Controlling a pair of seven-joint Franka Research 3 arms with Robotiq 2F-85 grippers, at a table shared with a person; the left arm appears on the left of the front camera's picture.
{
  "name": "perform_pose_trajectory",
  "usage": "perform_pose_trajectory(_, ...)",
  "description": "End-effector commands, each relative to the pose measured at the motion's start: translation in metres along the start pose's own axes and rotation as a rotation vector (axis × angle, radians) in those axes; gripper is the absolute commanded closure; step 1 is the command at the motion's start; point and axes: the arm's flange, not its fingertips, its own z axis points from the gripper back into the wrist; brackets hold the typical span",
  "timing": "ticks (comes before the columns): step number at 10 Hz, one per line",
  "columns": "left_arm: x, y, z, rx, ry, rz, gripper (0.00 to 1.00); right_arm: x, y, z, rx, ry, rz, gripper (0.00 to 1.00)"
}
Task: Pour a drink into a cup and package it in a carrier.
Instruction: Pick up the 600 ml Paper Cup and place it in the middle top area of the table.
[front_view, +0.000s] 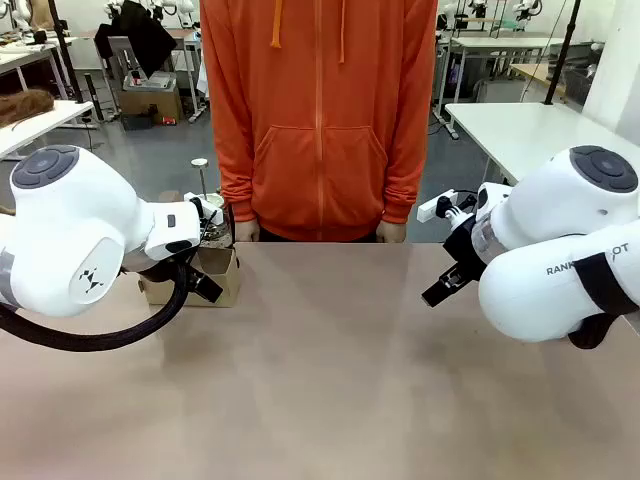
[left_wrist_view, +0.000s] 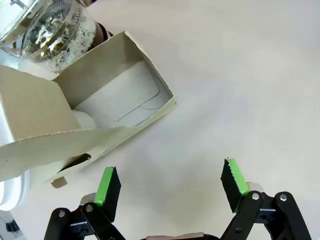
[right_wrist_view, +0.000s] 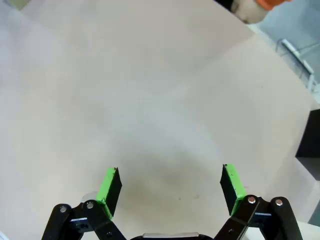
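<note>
Left gripper (left_wrist_view: 170, 172): jaws spread, empty, above bare table (left_wrist_view: 240, 75). Just beside: carrier (left_wrist_view: 100, 65), open, thin cardboard. Likely light and crushable; best pinched by one wall. Close behind it: glass pitcher (left_wrist_view: 55, 25), likely heavy, slippery, fragile. Right gripper (right_wrist_view: 170, 175): jaws spread, empty, over table, well apart from both.

A robotics lab: rows of white worktables (front_view: 530, 130), black stand poles (front_view: 563, 45), bare grey floor (front_view: 165, 155)
</note>
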Motion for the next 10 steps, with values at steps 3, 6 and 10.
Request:
perform_pose_trajectory(3, 0.000, 0.000, 0.000, 0.000, 0.000, 0.000, 0.00, 0.000, 0.000, 0.000, 0.000, 0.000, 0.000, 0.00)
perform_pose_trajectory(6, 0.000, 0.000, 0.000, 0.000, 0.000, 0.000, 0.00, 0.000, 0.000, 0.000, 0.000, 0.000, 0.000, 0.00)
perform_pose_trajectory(10, 0.000, 0.000, 0.000, 0.000, 0.000, 0.000, 0.00, 0.045, -0.031, 0.038, 0.015, 0.015, 0.002, 0.00)
